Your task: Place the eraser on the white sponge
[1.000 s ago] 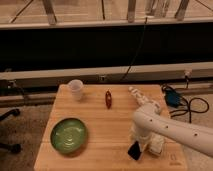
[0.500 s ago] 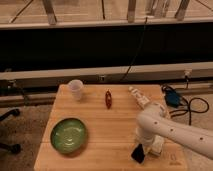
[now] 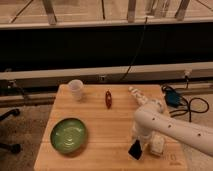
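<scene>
The gripper (image 3: 138,145), clamped on the eraser (image 3: 135,149), has stayed near the table's (image 3: 100,125) front-right corner, so the eraser now hangs tilted just beside the white sponge (image 3: 157,144), 1 short move from placement.

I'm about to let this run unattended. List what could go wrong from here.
1. The eraser hangs tilted at the gripper, beside the white sponge rather than over it; released here, it would likely land on the table.
2. The arm hides much of the sponge, so alignment is hard to judge.
3. Both sit near the table's front edge; a slip could drop the eraser off.
</scene>
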Available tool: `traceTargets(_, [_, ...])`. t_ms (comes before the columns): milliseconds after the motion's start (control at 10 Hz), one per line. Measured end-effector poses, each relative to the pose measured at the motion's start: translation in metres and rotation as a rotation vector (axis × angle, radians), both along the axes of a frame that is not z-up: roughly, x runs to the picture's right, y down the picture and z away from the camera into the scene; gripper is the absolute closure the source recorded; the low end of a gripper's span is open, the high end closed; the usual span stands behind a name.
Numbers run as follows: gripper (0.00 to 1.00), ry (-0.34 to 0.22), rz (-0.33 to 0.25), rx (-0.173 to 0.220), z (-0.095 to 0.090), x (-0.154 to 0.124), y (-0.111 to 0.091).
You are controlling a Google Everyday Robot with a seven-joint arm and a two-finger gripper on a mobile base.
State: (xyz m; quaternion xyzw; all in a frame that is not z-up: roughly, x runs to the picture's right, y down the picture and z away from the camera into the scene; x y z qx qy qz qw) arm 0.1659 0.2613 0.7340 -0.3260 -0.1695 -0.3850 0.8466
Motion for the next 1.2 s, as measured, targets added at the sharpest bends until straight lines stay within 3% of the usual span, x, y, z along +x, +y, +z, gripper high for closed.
traceTargets(400, [1.00, 0.054, 0.003, 0.024, 0.004, 0.035, -0.021])
traceTargets(600, [1.00, 0.099, 0.021, 0.026, 0.007, 0.066, -0.023])
traceTargets(900, [0.97, 0.145, 0.040, 0.024, 0.008, 0.089, -0.024])
traceTargets(1200, [0.68, 0.151, 0.058, 0.007, 0.004, 0.096, -0.023])
